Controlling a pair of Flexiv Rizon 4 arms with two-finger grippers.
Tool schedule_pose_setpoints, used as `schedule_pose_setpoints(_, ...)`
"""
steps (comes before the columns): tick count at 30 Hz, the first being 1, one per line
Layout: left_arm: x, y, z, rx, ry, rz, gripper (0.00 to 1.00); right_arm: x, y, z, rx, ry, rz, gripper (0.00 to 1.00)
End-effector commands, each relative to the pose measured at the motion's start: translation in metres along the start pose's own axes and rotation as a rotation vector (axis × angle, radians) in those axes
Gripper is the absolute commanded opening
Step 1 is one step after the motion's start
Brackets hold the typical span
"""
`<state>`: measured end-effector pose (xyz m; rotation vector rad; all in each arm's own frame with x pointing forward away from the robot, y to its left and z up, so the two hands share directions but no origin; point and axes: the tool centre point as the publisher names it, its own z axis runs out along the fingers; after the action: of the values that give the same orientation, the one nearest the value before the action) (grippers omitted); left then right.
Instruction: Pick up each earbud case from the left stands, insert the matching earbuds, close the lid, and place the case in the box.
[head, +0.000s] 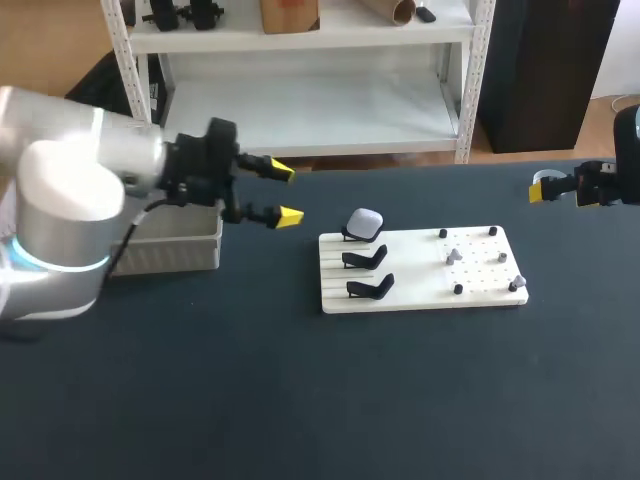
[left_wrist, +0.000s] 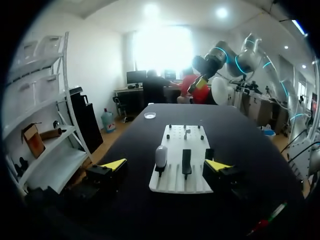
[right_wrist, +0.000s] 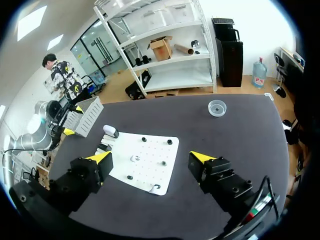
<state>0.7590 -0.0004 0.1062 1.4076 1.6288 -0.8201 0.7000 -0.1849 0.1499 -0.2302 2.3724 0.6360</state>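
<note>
Left claw (head: 286, 194) hangs spread, earbud case (head: 364, 222) ahead, seemingly perched on a stand (head: 350, 236).

My left arm (head: 70, 190) hides part of the grey box (head: 180, 250).

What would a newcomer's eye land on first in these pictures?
The white board mid-table, with one pale earbud case on the rearmost of its three black stands. Then the left gripper, yellow fingers open, hovering just left of that case, beside the grey box.
</note>
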Motion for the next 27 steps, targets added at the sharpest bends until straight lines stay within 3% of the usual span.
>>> schedule_pose_setpoints(1, -0.001, 0.01, 0.031, 0.075, 0.057, -0.001, 1.0, 0.0, 0.0, 0.0, -0.001, 0.001, 0.0, 1.0)
schedule_pose_setpoints(14, -0.001, 0.01, 0.031, 0.075, 0.057, -0.001, 1.0, 0.0, 0.0, 0.0, -0.001, 0.001, 0.0, 1.0)
schedule_pose_setpoints(19, -0.003, 0.008, 0.053, 0.074, 0.008, -0.006, 1.0, 0.0, 0.0, 0.0, -0.001, 0.001, 0.0, 1.0)
schedule_pose_setpoints(27, 0.007, 0.007, 0.08, 0.089, 0.043, -0.025, 1.0, 0.0, 0.0, 0.0, -0.001, 0.001, 0.0, 1.0)
